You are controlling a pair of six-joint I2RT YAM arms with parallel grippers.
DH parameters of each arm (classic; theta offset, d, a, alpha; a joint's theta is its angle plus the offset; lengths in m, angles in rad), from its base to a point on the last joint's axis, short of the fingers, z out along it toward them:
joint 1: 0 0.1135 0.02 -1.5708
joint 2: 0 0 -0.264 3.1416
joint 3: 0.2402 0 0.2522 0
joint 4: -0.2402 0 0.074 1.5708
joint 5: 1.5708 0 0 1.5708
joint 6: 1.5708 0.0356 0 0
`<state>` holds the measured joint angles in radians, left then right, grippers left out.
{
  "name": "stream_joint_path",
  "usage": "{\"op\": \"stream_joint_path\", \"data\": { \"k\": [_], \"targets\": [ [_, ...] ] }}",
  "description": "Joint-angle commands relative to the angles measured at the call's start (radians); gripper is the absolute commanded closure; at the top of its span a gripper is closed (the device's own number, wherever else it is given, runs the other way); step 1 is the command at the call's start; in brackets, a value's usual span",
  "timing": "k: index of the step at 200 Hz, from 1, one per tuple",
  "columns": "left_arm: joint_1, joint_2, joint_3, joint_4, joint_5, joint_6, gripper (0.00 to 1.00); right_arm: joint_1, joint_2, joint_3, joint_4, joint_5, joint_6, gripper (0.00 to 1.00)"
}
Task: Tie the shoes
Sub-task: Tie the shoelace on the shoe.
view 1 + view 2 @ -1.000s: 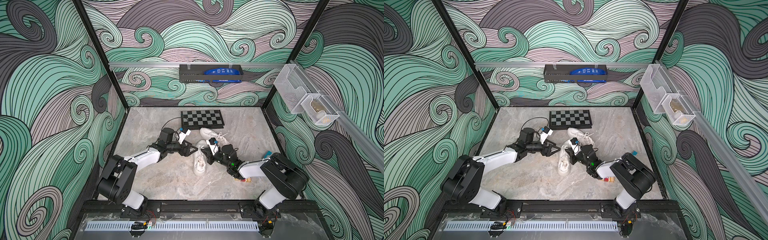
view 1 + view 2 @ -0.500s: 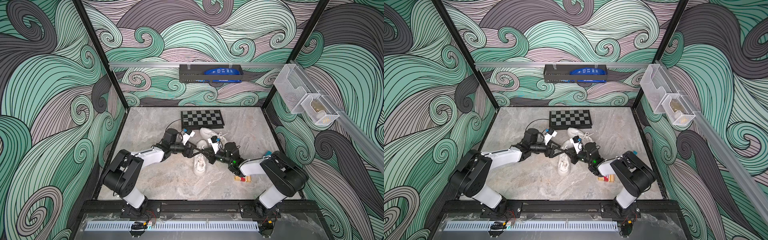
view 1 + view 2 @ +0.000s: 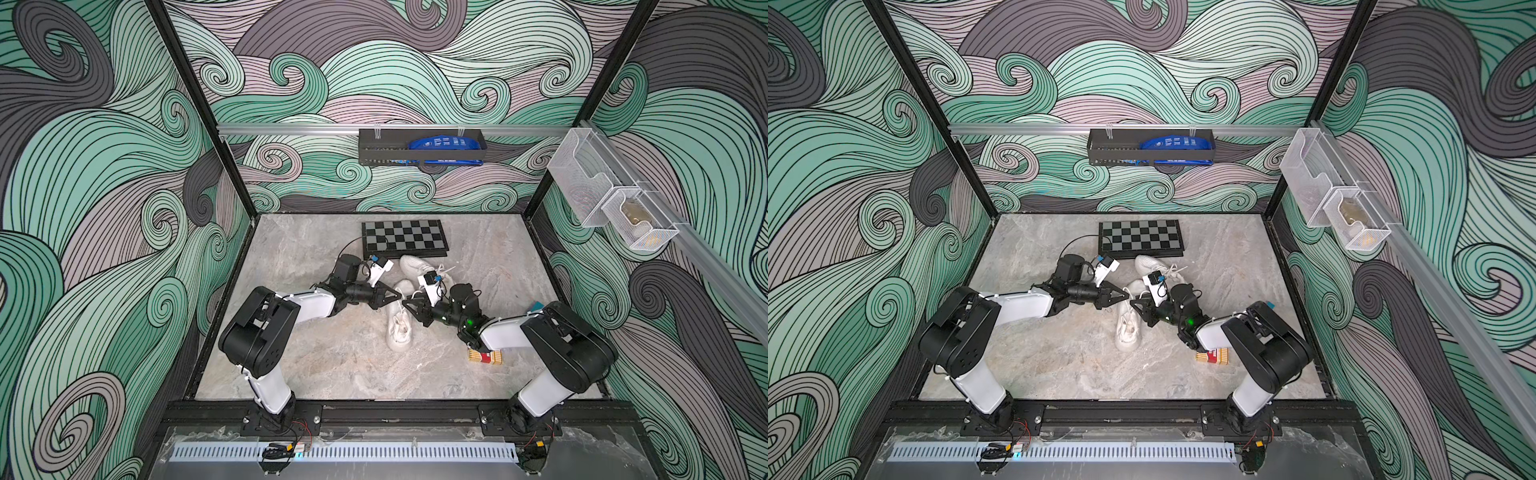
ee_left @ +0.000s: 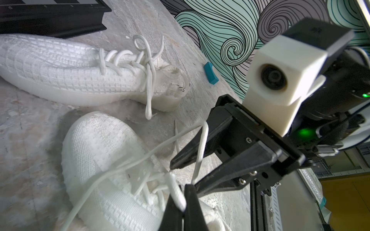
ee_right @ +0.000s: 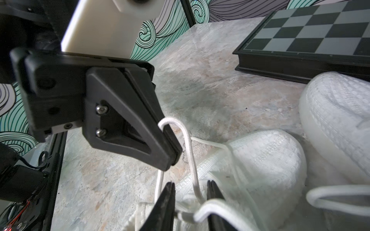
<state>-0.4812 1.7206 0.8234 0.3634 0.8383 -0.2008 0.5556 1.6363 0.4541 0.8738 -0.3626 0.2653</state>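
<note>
Two white knit shoes lie mid-table. The far shoe [image 3: 419, 266] [image 4: 60, 68] lies by the chessboard, its laces bunched in a knot with a small loop. The near shoe [image 3: 399, 322] [image 3: 1127, 328] [image 4: 100, 144] has loose laces. Both grippers meet above the near shoe. My left gripper [image 3: 398, 296] [image 4: 183, 208] is shut on a white lace [image 4: 176, 192] of the near shoe, and the right wrist view shows that lace looping out of its tips [image 5: 173, 154]. My right gripper [image 3: 406, 305] [image 5: 190, 183] is open, with a lace strand [image 5: 193, 166] running loosely between its fingers.
A black chessboard [image 3: 405, 239] lies behind the shoes. A small red and yellow box [image 3: 485, 357] sits under the right arm, and a blue block [image 4: 210, 73] lies near the right wall. A black shelf [image 3: 419, 151] and wire baskets [image 3: 611, 199] hang on the walls.
The two grippers have closed in on each other over the near shoe. The left gripper has shut on the lace. The right gripper has opened and let the lace go slack.
</note>
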Motion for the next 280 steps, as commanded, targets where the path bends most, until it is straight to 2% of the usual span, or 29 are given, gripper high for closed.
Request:
{"op": "stream_joint_path", "data": {
  "k": [1,34,91,135,195,230,259,280],
  "targets": [
    [-0.003,0.01,0.035,0.008,0.001,0.02,1.0,-0.003,0.014,0.027,-0.033,0.042,-0.028,0.62],
    [-0.004,0.023,0.045,-0.005,0.003,0.035,1.0,-0.003,0.018,0.03,-0.036,0.084,-0.031,0.54],
    [-0.005,0.04,0.074,-0.052,-0.049,0.078,1.0,-0.005,0.086,0.126,-0.148,0.111,-0.108,0.51],
    [-0.003,0.036,0.08,-0.085,-0.107,0.088,1.0,-0.017,0.135,0.191,-0.28,0.136,-0.171,0.54],
    [-0.004,0.023,0.087,-0.162,-0.225,0.113,1.0,-0.022,0.169,0.256,-0.447,0.155,-0.225,0.72],
    [-0.005,0.018,0.1,-0.212,-0.274,0.133,1.0,-0.022,0.162,0.276,-0.529,0.123,-0.238,0.72],
    [-0.004,0.018,0.108,-0.222,-0.275,0.135,1.0,-0.023,0.152,0.268,-0.566,0.107,-0.24,0.71],
    [-0.005,0.022,0.111,-0.222,-0.261,0.132,1.0,-0.021,0.175,0.292,-0.61,0.106,-0.257,0.73]
  ]
}}
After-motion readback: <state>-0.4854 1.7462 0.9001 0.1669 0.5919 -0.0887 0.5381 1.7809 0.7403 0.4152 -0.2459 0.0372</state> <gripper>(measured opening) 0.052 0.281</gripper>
